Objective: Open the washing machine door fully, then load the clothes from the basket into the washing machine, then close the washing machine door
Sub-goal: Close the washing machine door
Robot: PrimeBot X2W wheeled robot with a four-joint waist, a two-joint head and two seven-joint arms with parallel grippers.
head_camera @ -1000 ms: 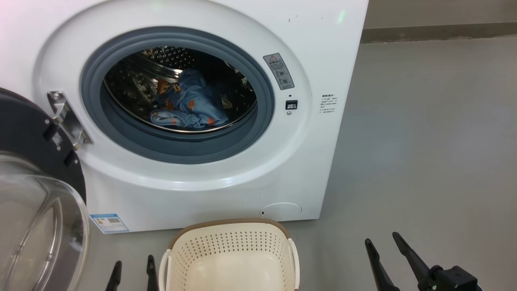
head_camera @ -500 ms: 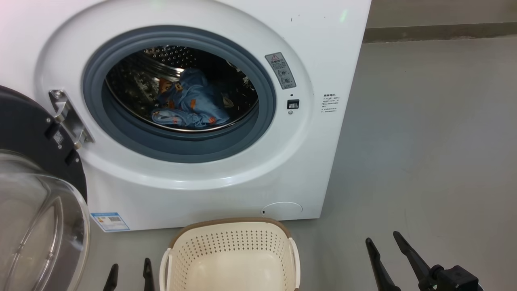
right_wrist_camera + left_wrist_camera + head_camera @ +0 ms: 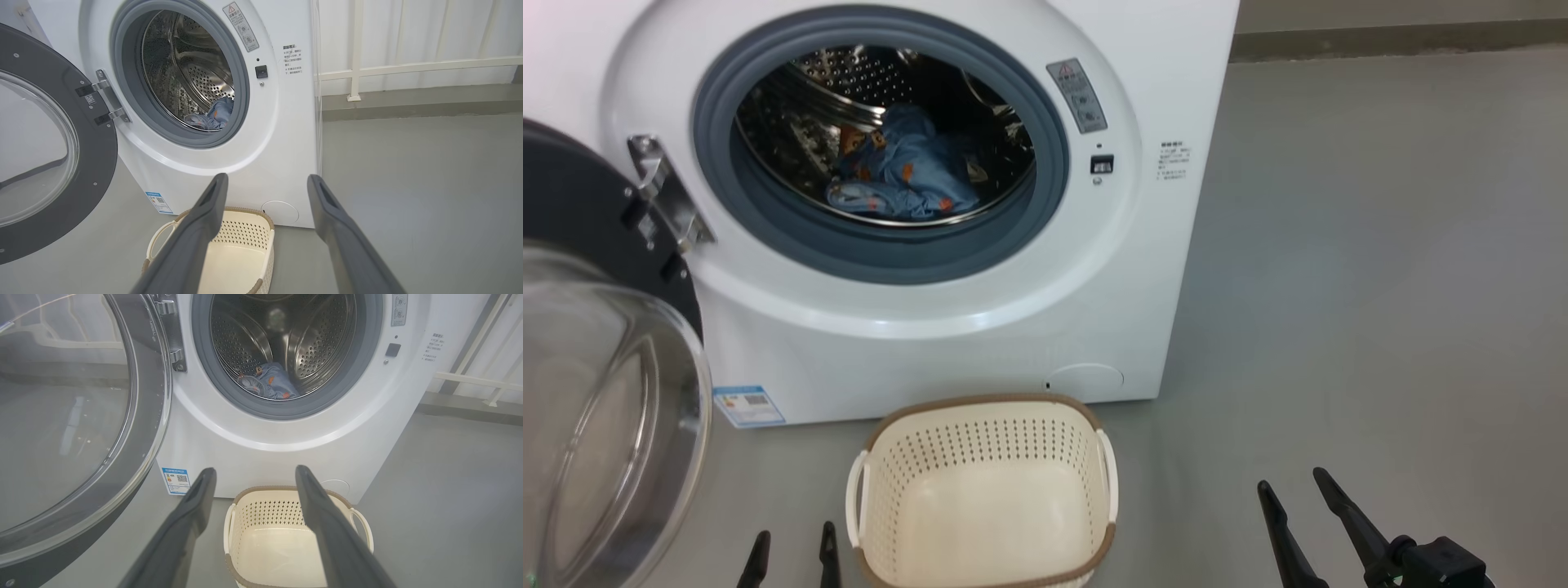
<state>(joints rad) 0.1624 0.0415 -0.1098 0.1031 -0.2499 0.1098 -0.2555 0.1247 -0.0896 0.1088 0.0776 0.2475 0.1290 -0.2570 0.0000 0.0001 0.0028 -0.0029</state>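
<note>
the washing machine (image 3: 931, 343) stands on the grey floor (image 3: 1380, 286) with its round hole showing. the washing machine door (image 3: 572, 188) stands wide open on the left side, its clear glass bowl bulging toward the robot. the clothes (image 3: 903, 175), light blue with little orange shapes, lie in a heap at the bottom of the shiny steel drum (image 3: 849, 73), far ahead of both grippers. the basket (image 3: 984, 408) sits on the floor just in front of the machine, and its bare cream bottom shows. the left gripper (image 3: 795, 532) hangs low just to the left of the basket, its two dark fingers spread apart. the right gripper (image 3: 1290, 480) hangs well off to the right of the basket, over the floor, its fingers spread wide too. neither gripper touches the basket, the door or the clothes
</note>
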